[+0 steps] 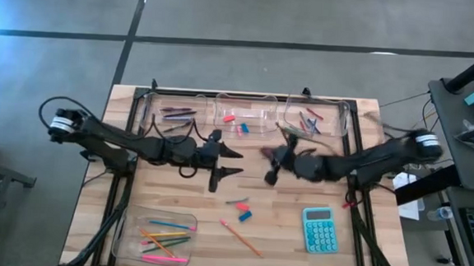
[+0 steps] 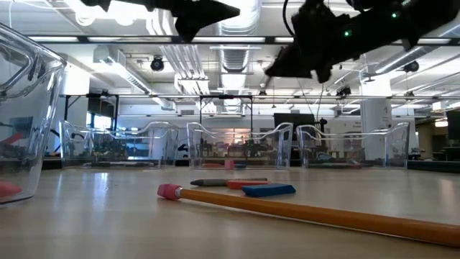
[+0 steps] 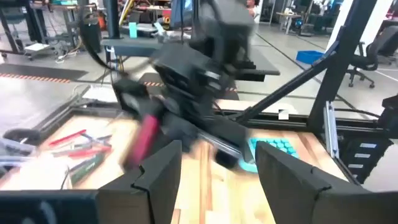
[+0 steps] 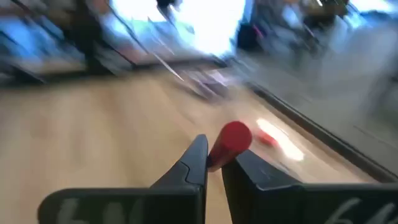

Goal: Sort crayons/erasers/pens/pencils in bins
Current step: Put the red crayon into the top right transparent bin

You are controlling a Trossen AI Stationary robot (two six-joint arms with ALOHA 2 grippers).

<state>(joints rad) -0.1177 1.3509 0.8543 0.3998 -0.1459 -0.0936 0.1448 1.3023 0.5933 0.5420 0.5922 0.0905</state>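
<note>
My right gripper [image 1: 269,166] is above the middle of the table, shut on a red crayon [image 4: 235,138]. The crayon also shows as a blurred pink-red stick in the left wrist view [image 3: 143,140]. My left gripper [image 1: 237,163] is open and empty, facing the right gripper a short way to its left. On the table nearer the front lie a blue eraser [image 1: 245,216], a red piece [image 1: 241,206], a grey-green stick [image 1: 236,201] and an orange pencil [image 1: 240,236]. Three clear bins stand along the far edge [image 1: 172,112] [image 1: 246,115] [image 1: 316,117]. A fourth bin [image 1: 123,240] holds pencils at the front left. My right gripper pinches the red crayon between its two fingers [image 4: 198,155], which point toward the table's left. The crayon's round end [image 4: 236,134] sticks out past the fingertips. The crayon is lifted clear of the table.
A teal calculator [image 1: 320,229] lies at the front right. The far bins hold dark pens, pink and blue erasers, and crayons. In the low view the orange pencil [image 2: 309,210] lies across the foreground, with the blue eraser [image 2: 267,190] behind it.
</note>
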